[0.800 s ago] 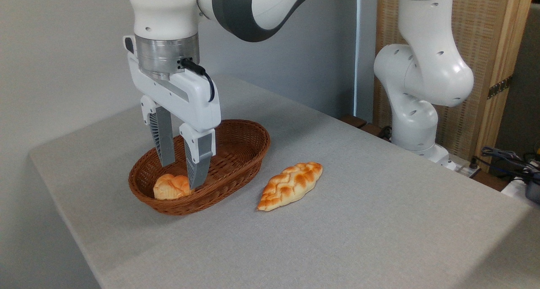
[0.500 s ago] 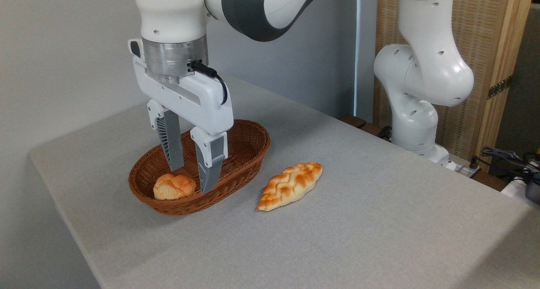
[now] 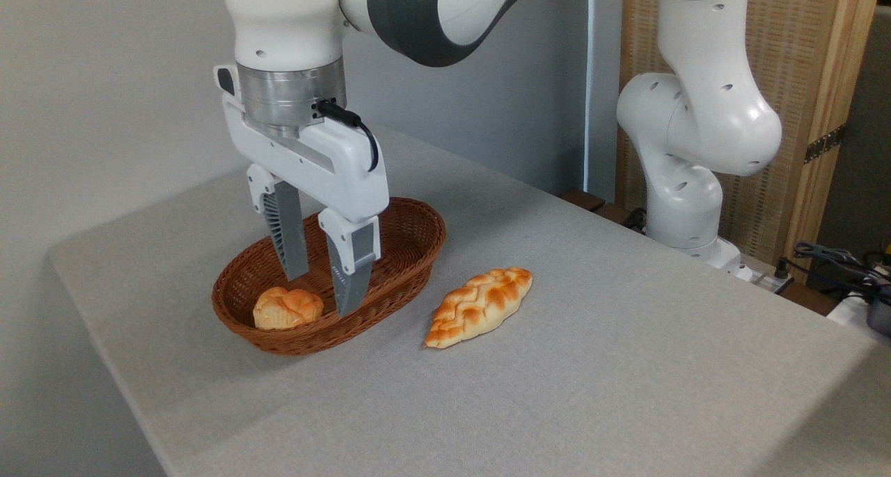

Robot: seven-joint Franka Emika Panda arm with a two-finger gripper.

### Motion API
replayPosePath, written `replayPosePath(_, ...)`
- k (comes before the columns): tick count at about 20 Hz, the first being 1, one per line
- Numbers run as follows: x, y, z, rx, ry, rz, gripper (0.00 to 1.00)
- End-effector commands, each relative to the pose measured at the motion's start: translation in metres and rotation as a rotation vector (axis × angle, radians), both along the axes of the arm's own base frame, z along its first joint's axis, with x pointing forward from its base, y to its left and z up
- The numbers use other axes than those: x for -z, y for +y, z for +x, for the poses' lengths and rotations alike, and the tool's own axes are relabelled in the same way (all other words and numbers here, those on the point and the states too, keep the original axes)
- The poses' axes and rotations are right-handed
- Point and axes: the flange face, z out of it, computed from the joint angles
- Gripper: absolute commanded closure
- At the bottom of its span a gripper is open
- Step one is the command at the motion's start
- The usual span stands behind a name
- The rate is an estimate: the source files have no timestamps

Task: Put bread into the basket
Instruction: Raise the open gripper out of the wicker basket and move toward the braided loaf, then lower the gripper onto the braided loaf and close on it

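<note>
A braided golden-orange bread (image 3: 479, 306) lies on the grey table, to the right of the basket (image 3: 407, 230). The oval brown wicker basket stands left of centre and holds a small round orange bun (image 3: 287, 308) at its near end. My gripper (image 3: 324, 293) hangs open over the basket's middle, pointing down, with nothing between its fingers. Its tips are just above and to the right of the bun, apart from it. The braided bread is well off to the gripper's right.
The table (image 3: 557, 393) ends close on the left and runs out of the picture at the front. The arm's white base (image 3: 689, 205) rises at the back right, with cables (image 3: 835, 261) beyond it. A wall stands behind on the left.
The open gripper has moved right, away from the small bun in the basket. The braided bread has not moved.
</note>
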Motion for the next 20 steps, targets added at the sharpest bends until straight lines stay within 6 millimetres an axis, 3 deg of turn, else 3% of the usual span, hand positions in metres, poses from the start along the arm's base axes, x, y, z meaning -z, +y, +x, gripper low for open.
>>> replayPosePath(1,-0.009,0.004,-0.033,0.008,0.038,0.003,0.00)
replayPosePath(8,0.036,0.008,-0.097,0.070,0.139,-0.005,0.00)
replayPosePath(13,0.075,0.010,-0.149,0.275,0.205,-0.019,0.00)
replayPosePath(20,0.111,0.011,-0.164,0.438,0.263,-0.036,0.00)
